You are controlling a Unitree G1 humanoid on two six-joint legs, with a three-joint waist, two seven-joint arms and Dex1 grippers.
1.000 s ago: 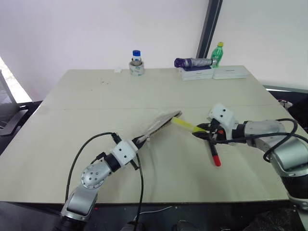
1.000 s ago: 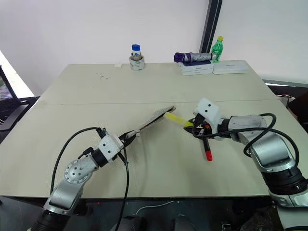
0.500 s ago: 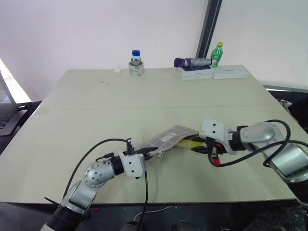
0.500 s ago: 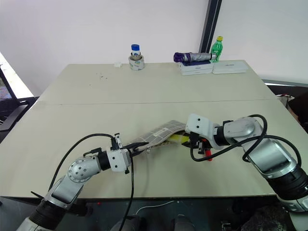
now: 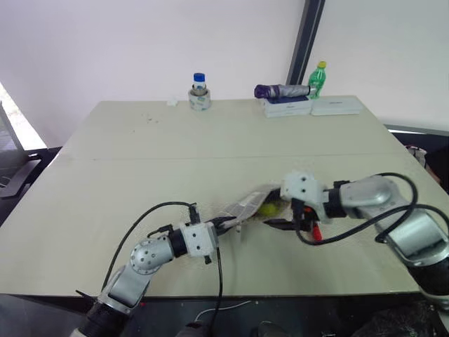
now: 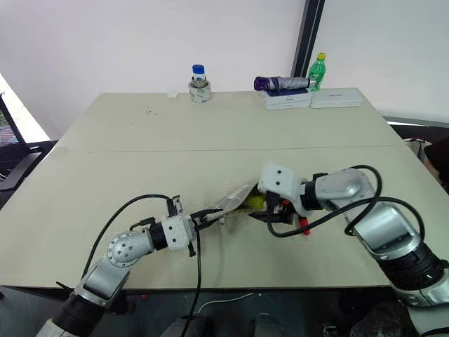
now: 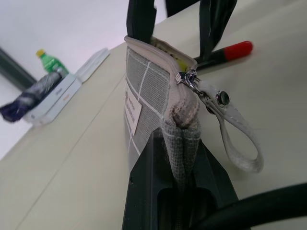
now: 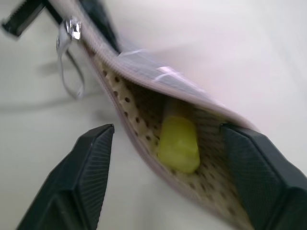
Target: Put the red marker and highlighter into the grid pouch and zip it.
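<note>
Showing unreadable dark print, white label on the grid pouch.

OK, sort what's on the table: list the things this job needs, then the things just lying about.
Job:
- grey grid-lined fabric pouch, held open
- chunky yellow highlighter, inside the pouch
- red-and-black slim marker, on the table

Lying about:
- blue-capped jar
- folded purple umbrella
- green plastic bottle
- white flat boxes
</note>
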